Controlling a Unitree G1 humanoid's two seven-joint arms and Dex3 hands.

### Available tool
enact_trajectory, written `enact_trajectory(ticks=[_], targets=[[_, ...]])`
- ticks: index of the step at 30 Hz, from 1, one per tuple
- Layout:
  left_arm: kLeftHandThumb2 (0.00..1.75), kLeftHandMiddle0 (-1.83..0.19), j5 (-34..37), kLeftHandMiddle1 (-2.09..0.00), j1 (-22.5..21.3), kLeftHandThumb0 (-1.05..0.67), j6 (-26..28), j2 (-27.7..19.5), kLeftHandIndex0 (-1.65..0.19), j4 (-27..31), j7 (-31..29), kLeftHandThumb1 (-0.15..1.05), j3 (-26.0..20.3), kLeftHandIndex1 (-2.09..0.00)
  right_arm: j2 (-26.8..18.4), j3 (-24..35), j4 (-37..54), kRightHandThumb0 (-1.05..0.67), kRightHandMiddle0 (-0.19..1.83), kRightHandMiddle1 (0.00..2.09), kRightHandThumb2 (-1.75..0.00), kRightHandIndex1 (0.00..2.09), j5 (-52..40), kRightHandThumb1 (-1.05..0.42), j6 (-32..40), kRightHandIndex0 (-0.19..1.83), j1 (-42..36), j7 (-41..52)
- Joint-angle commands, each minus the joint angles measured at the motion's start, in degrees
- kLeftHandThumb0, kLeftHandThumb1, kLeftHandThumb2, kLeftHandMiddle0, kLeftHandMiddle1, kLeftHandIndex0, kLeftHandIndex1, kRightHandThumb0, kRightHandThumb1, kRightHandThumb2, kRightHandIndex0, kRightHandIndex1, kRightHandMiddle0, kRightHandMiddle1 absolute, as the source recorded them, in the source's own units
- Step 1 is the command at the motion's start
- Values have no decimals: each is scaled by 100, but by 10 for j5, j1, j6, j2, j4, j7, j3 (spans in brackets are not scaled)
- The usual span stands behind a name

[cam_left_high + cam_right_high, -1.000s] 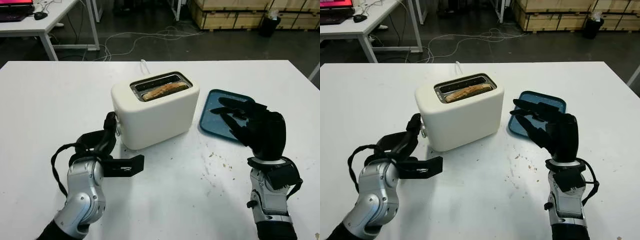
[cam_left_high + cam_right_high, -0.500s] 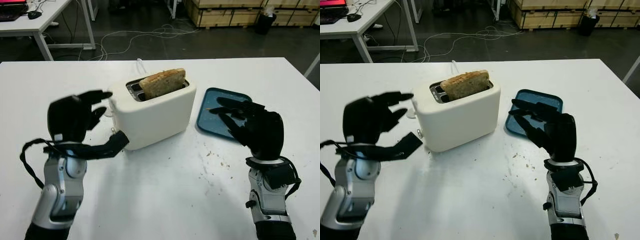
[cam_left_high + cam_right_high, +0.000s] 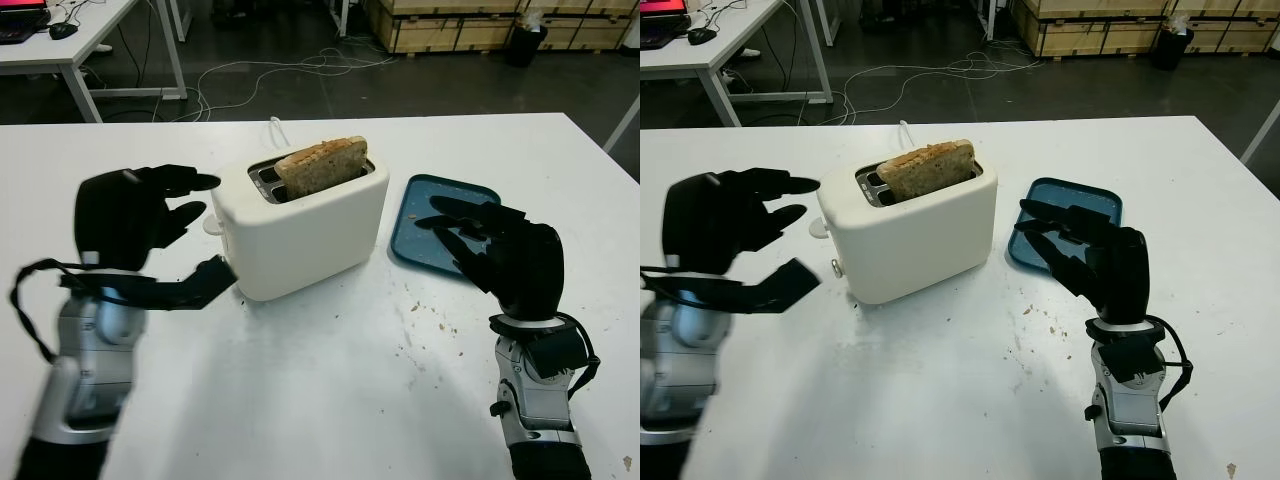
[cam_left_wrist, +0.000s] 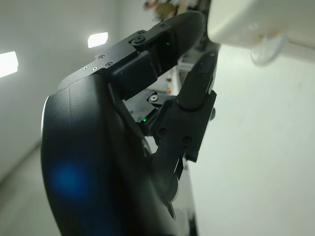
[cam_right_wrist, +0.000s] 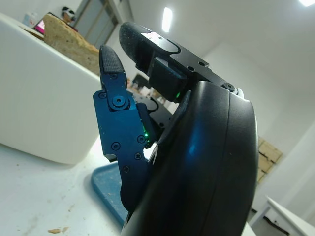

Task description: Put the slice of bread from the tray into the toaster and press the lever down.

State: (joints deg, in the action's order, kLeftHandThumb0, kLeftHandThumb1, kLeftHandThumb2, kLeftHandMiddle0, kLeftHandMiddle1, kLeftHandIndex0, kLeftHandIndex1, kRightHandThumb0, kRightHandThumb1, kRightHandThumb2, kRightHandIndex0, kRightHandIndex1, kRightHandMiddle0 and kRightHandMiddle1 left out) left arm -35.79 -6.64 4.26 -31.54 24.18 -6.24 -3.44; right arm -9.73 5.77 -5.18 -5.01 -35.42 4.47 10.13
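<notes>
The cream toaster (image 3: 300,225) stands mid-table with a browned slice of bread (image 3: 320,165) sticking up out of one slot. Its lever knob (image 3: 212,224) juts from the end wall, up near the top. My left hand (image 3: 135,215) is open and raised to the left of the toaster, level with the lever but apart from it. The blue tray (image 3: 440,218) lies right of the toaster and holds nothing. Over the tray's near edge, my right hand (image 3: 500,255) is held up, open.
Crumbs (image 3: 425,320) are scattered on the white table in front of the tray. A white cord (image 3: 278,130) runs off behind the toaster. Beyond the table's far edge are a desk (image 3: 80,40), floor cables and wooden crates (image 3: 450,25).
The bread, sunk in the slot a second ago, has popped up. My left hand left the lever, rose and drew away leftward. The right hand has barely moved.
</notes>
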Motion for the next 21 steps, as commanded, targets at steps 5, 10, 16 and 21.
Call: enact_trajectory(ticks=[5, 10, 16, 21], targets=[[0, -122, 52, -92, -5, -29, 24, -80, -148, 48, -136, 77, -50, -4, 3, -3, 1, -29, 107, 0, -11, 58, -1, -92, 9, 97, 3, 0], [0, -115, 71, -104, -12, -26, 34, -106, -147, 47, -192, 78, -50, -1, 4, -4, 2, -29, 106, 0, -12, 58, -6, -92, 12, 96, 3, 3], [0, -121, 67, -84, -28, -24, 7, -122, -132, 5, -201, 83, -29, 0, 4, -4, 1, -29, 107, 0, -11, 58, -2, -92, 11, 97, 4, 2], [1, -123, 54, -86, -50, -23, -51, -112, -118, -54, -164, 86, 2, 0, 4, -4, -4, -29, 107, 0, -11, 59, 5, -92, 5, 97, 5, 0]])
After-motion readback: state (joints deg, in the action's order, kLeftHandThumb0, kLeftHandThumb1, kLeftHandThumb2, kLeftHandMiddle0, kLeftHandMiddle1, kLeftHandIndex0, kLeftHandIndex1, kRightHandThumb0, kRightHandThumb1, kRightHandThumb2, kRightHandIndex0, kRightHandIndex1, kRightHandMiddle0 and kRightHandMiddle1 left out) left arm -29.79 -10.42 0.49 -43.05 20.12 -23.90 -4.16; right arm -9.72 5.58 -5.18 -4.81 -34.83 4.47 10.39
